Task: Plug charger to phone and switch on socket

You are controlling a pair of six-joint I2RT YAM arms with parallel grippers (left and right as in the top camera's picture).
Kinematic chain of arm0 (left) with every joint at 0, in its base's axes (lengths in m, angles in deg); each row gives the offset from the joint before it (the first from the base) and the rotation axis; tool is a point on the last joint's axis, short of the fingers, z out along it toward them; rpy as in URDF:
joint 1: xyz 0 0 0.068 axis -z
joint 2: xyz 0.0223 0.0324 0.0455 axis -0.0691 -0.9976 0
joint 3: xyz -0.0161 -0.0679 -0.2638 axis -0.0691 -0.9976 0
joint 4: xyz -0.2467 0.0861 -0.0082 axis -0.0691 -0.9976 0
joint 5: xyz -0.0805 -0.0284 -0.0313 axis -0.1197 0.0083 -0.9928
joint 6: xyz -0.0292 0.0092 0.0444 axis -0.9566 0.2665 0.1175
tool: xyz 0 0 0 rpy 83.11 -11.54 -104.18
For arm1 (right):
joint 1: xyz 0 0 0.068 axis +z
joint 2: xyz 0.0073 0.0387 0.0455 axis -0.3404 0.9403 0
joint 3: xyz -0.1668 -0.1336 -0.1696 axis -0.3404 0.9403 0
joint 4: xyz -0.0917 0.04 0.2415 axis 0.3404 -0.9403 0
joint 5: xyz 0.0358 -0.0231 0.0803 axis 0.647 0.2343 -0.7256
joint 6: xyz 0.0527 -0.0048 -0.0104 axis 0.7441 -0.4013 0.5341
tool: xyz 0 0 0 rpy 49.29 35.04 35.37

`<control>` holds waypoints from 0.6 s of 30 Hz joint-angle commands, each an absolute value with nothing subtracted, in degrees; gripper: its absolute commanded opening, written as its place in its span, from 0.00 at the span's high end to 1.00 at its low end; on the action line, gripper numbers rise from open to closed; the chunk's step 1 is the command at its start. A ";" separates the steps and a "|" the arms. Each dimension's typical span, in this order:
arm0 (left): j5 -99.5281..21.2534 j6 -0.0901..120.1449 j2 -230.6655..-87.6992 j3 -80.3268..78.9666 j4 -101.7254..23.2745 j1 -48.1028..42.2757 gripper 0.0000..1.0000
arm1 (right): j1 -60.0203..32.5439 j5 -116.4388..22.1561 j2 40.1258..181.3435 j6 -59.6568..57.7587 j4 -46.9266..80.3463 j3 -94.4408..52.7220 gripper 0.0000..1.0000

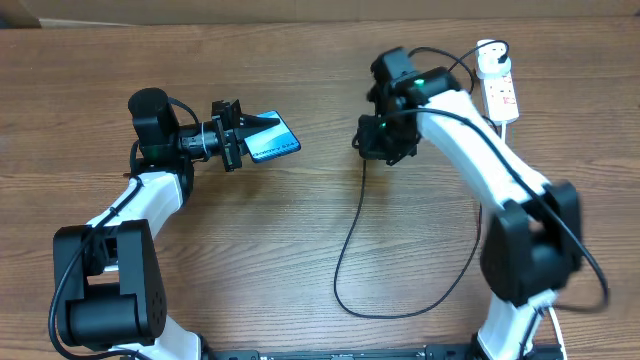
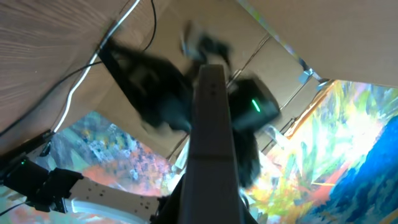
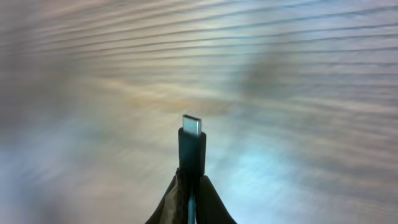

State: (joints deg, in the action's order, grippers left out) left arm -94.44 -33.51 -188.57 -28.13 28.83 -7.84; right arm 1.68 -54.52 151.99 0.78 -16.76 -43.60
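My left gripper (image 1: 236, 136) is shut on the phone (image 1: 273, 141), holding it off the table by one end with its blue-teal screen up. In the left wrist view the phone (image 2: 211, 137) shows edge-on as a dark slab rising from the jaws. My right gripper (image 1: 372, 140) hovers to the phone's right, shut on the charger (image 1: 350, 240), whose thin black cable hangs down and loops over the table. In the right wrist view the black connector (image 3: 192, 149) sticks up from the closed fingers (image 3: 214, 202), its metal tip free. The white socket (image 1: 502, 95) lies at the far right.
A black cable and white plug (image 1: 490, 55) sit at the socket's far end. The black cable loop (image 1: 400, 312) reaches close to the table's front edge. The right arm (image 1: 470, 150) stretches over the table between the socket and the cable.
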 commanded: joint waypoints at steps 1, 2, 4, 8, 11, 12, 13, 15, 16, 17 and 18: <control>-95.13 -30.71 -187.41 -26.80 29.09 -8.24 0.96 | 1.88 -64.44 146.96 -2.94 -18.03 -45.33 0.96; -95.13 -30.45 -187.41 -26.80 29.09 -8.24 0.96 | 1.88 -65.93 146.18 -3.20 -18.64 -45.33 0.96; -95.13 -29.40 -187.41 -26.80 29.09 -8.24 0.96 | 1.88 -68.38 144.78 -3.99 -20.20 -45.33 0.96; -95.38 -27.67 -187.41 -26.80 29.11 -8.24 0.96 | 1.88 -72.79 142.77 -6.89 -23.61 -45.33 0.96; -95.51 -26.17 -187.41 -26.80 29.11 -8.24 0.96 | 1.88 -73.71 141.41 -8.18 -25.94 -45.33 0.96; -95.57 -25.97 -187.41 -26.80 29.09 -8.24 0.96 | 1.88 -73.71 141.10 -8.86 -26.08 -45.33 0.96; -95.59 -25.79 -187.41 -26.80 29.11 -8.24 0.96 | 1.88 -73.27 140.93 -9.04 -25.77 -45.33 0.96; -95.57 -25.64 -187.41 -26.80 29.11 -8.24 0.96 | 1.88 -70.78 140.97 -8.88 -24.22 -45.31 0.96; -95.57 -25.62 -187.41 -26.80 29.11 -8.24 0.96 | 1.88 -67.96 141.17 -8.21 -23.23 -45.26 0.96; -95.55 -25.60 -187.41 -26.80 29.11 -8.24 0.96 | 1.88 -64.20 141.39 -6.35 -22.34 -45.18 0.96; -95.53 -25.60 -187.41 -26.80 29.11 -8.24 0.96 | 1.88 -60.00 141.80 -4.14 -21.24 -44.96 0.96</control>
